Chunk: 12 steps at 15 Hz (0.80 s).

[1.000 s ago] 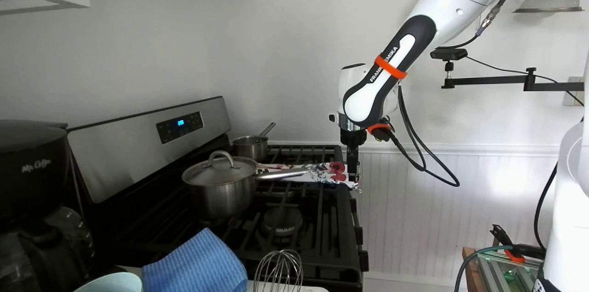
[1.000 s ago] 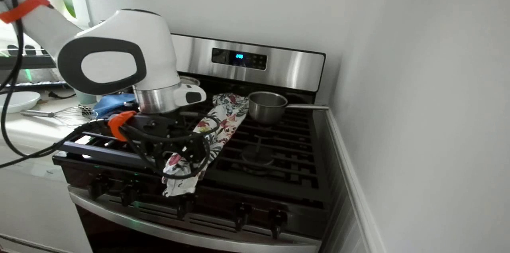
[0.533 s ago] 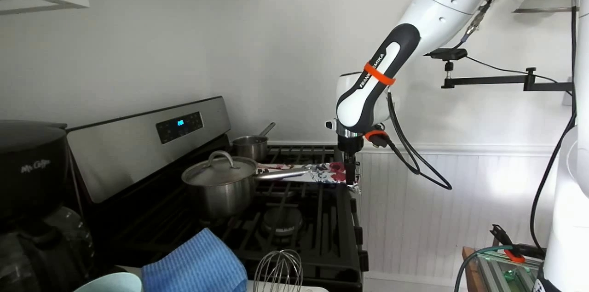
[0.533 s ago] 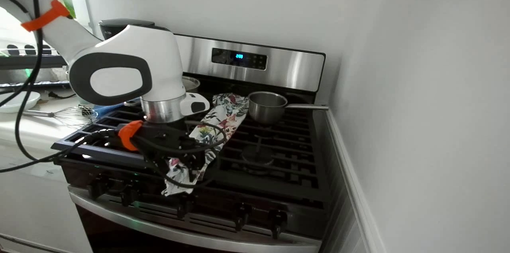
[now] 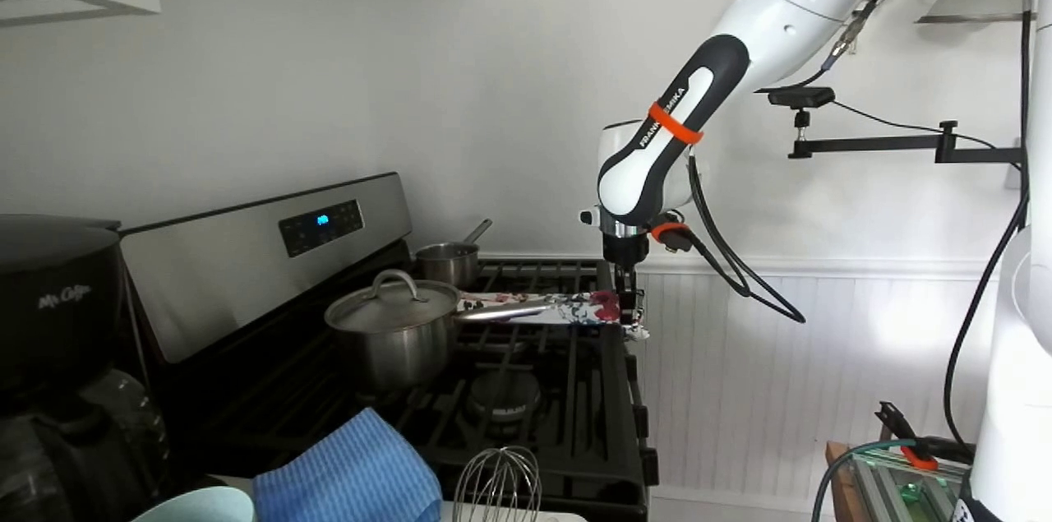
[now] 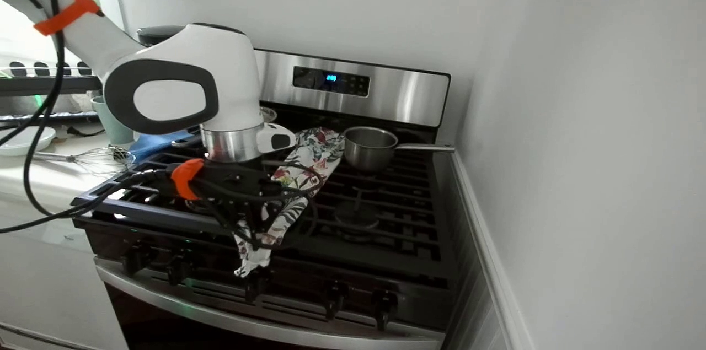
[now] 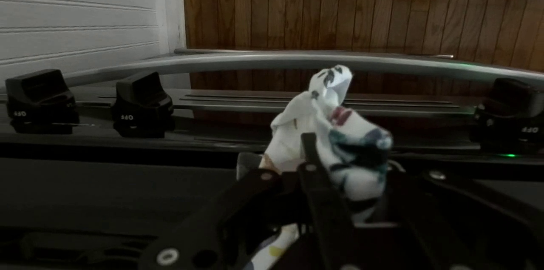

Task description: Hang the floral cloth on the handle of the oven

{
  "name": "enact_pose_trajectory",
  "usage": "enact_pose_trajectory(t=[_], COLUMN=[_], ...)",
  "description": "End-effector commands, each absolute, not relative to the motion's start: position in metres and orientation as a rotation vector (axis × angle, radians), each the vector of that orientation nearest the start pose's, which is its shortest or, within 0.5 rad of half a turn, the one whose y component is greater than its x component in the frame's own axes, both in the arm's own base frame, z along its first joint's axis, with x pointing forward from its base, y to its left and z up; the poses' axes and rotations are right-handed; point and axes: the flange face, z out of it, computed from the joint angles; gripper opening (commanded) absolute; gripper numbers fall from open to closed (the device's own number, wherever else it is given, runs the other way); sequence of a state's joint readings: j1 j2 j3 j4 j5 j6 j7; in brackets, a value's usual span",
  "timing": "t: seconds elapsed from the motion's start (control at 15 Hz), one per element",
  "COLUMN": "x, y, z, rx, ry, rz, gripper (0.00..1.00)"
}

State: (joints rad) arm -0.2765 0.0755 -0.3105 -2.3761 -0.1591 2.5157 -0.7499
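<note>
Gripper [image 5: 628,315]: closed, pinching front end of floral cloth [image 6: 317,154]. Crumpled tip juts forward from grip, over front edge of oven [image 6: 375,262]. Remainder of cloth runs back from gripper across oven top, between lidded pot [image 5: 394,349] and small pan [image 6: 368,151]. Knobs [image 7: 142,98]: below gripper, along oven front. Oven handle [image 6: 220,319]: lower, apart from cloth. Blue cloth [image 5: 349,468], whisk [image 5: 500,481]: off to one side of gripper, well apart. Coffee maker [image 5: 62,308]: same side, farther from gripper.
</note>
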Motion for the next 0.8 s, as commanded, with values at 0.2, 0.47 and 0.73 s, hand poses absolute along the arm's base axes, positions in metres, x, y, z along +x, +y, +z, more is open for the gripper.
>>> enact_pose_trajectory(t=[0.2,0.47,0.73], x=[0.408,0.388,0.368], y=[-0.279,-0.279,-0.28], z=[0.349,0.389,0.434], rx=[-3.246,-3.338,-3.386], ry=[-0.487,-0.451,-0.533], rz=[0.016,0.121,0.259], gripper=[0.01,0.01,0.01])
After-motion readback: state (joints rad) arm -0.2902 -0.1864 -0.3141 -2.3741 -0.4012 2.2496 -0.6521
